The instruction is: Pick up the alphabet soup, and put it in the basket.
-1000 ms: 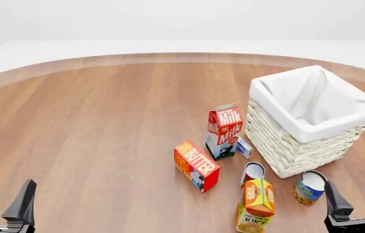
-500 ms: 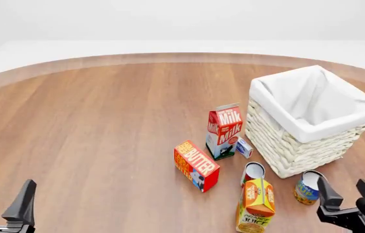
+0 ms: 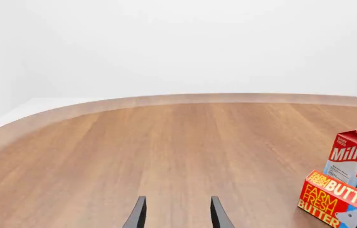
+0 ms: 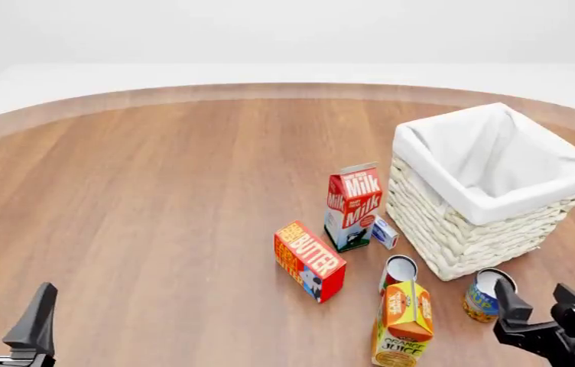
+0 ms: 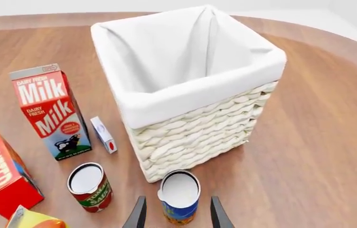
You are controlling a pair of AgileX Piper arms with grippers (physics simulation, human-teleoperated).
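Note:
The alphabet soup point(image 4: 483, 295), a short blue and yellow-orange can with a pale flat top, stands upright just in front of the basket's near corner. The basket point(image 4: 459, 238) is large, white and woven, with a white cloth liner over its rim. My right gripper point(image 4: 534, 293) is open, just right of the can and a little nearer to me. In the right wrist view the can point(image 5: 180, 194) sits centred ahead of the open right gripper point(image 5: 177, 213), with the basket point(image 5: 197, 137) right behind it. Far off at the near left, my left gripper point(image 4: 9, 295) is open and holds nothing; the left gripper point(image 3: 177, 211) faces bare wood.
A milk carton point(image 4: 354, 205) and a small white box point(image 4: 384, 232) stand left of the basket. A butter box point(image 4: 309, 260) lies further left. A red-and-white can point(image 4: 397, 271) and an orange juice carton point(image 4: 402, 313) stand close to the left of the soup.
My right gripper has moved left and forward toward the alphabet soup and now sits close beside it. The left arm has not moved.

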